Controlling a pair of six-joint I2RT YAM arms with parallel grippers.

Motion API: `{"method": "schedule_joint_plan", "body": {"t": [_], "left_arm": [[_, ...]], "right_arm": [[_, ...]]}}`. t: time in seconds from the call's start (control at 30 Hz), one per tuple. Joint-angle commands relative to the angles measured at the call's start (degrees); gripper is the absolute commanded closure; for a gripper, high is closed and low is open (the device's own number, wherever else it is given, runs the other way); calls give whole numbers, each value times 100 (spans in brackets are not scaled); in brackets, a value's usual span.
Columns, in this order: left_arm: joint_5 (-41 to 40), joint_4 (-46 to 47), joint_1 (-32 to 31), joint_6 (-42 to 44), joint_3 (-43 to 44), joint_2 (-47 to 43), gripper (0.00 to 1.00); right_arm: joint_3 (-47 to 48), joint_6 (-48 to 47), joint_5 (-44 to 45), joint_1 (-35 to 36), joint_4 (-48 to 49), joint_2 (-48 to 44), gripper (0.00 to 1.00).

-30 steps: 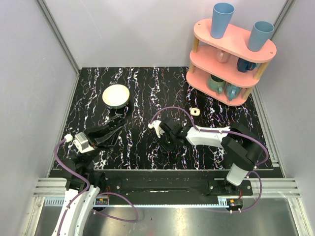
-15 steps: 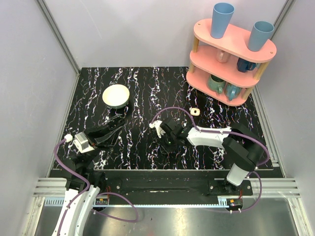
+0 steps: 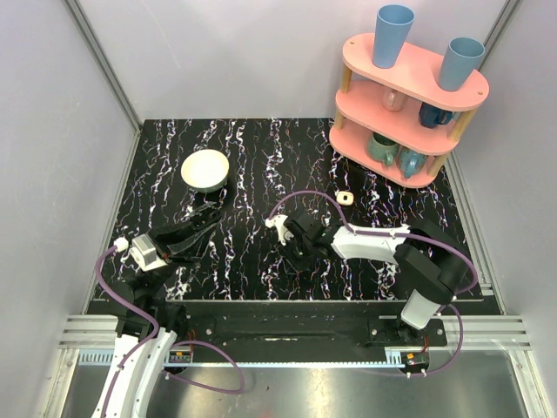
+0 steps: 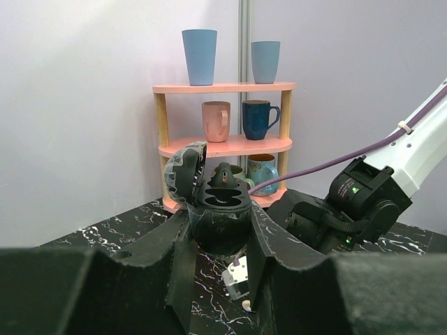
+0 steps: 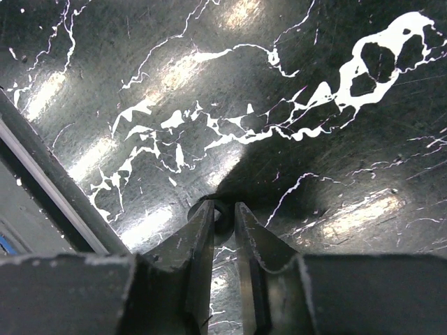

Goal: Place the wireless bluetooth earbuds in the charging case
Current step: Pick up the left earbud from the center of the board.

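— Black marbled table point(image 3: 261, 157) between plain grey walls. Where is the case?

— In the left claw point(image 4: 221, 225), over the table's left side. The case point(image 4: 222, 204) is dark and rounded. Its lid point(image 4: 184, 174) is tipped open to the left in the left wrist view, and two slots show in the body. The claw's fingers point(image 4: 272, 244) press it from both sides.

— And the earbuds?

— I can make out only one. A small dark earbud point(image 5: 223, 218) lies on the table at the tips of the right claw point(image 5: 223, 208), about mid-table towards the front edge. That claw points down, with its fingers drawn close and a slim gap between them. I cannot tell whether they pinch the earbud or merely touch it, because shadow hides the contact.

— What is around them?

— A cream bowl point(image 3: 205, 170) stands beyond the left claw, apart from it. A small cream square piece point(image 3: 345, 198) lies farther back and to the right of the right claw. It is near a pink shelf point(image 3: 409, 96) in the far right corner. The shelf carries blue cups point(image 3: 393, 35) on top and mugs point(image 3: 432, 113) below.
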Motion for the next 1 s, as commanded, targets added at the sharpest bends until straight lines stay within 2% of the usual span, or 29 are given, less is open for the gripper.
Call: {"method": "schedule_joint_plan", "body": {"t": [0.0, 0.1, 0.2, 0.67, 0.83, 0.97], "left_arm": [[-59, 180, 41, -16, 45, -10, 94], [-68, 180, 41, -16, 45, -10, 94], [-59, 180, 41, -16, 45, -1, 94], [-68, 198, 41, -24, 45, 8, 94], [-42, 198, 32, -24, 45, 25, 95], [11, 163, 41, -95, 80, 87, 95]], "right_arm": [[-97, 21, -228, 44, -199, -248, 76], [-123, 21, -272, 44, -190, -292, 81], [-149, 21, -316, 44, -181, -354, 93], [-334, 205, -88, 44, -14, -908, 99], [-220, 232, 369, 44, 30, -1504, 100], [209, -118, 746, 132, -110, -2172, 100]]}}
